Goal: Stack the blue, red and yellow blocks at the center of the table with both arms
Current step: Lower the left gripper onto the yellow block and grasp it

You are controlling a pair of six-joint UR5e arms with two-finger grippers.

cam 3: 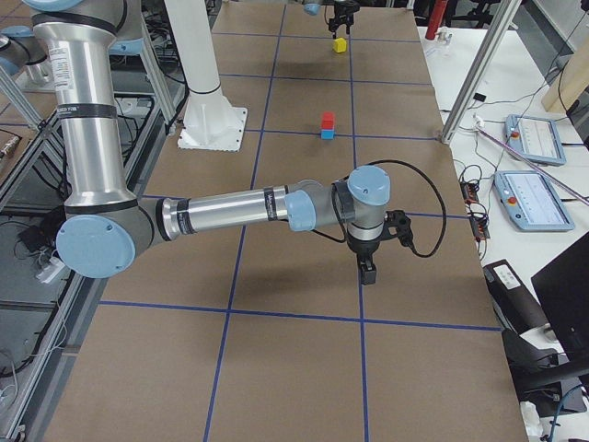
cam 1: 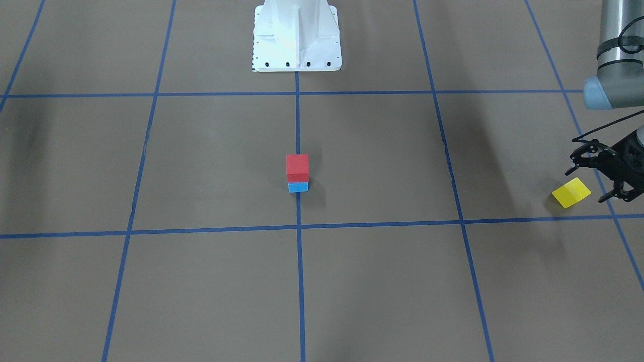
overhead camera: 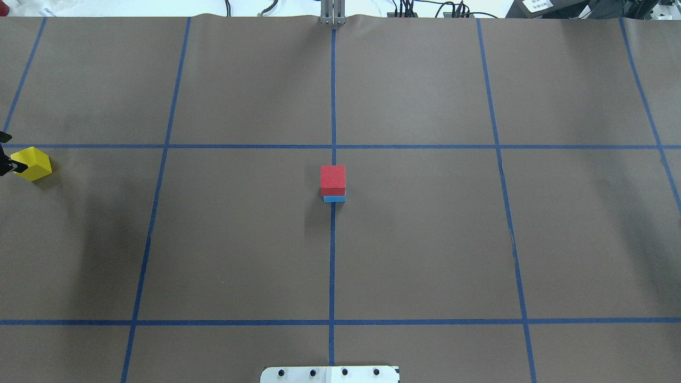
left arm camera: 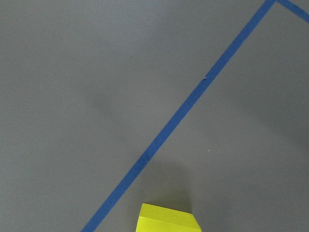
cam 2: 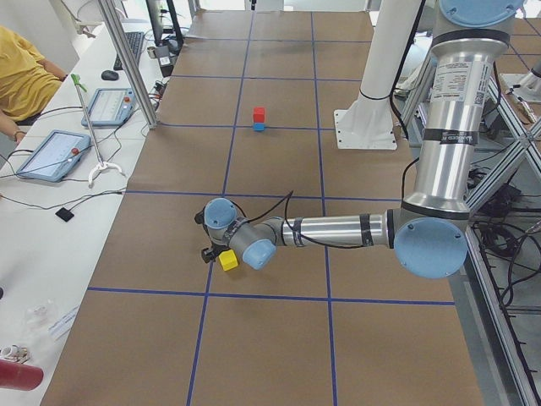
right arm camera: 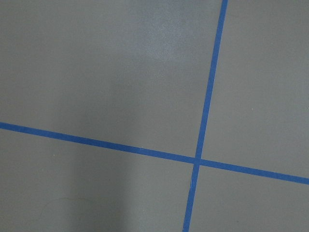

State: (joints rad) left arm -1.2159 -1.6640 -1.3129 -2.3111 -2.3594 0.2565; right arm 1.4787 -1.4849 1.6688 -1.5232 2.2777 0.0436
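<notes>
My left gripper (cam 1: 589, 176) is spread wide and empty. The yellow block (cam 1: 571, 192) lies just beside its fingertips, well apart from the red block (cam 1: 297, 167) stacked on the blue block (cam 1: 298, 187) at the table (cam 1: 382, 281) centre. I cannot tell how far my right gripper (cam 3: 368, 269) is open.

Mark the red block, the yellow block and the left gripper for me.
red block (cam 1: 297, 165), front-facing view, top face.
yellow block (cam 1: 571, 192), front-facing view, top face.
left gripper (cam 1: 587, 179), front-facing view, midway between its fingertips.
</notes>
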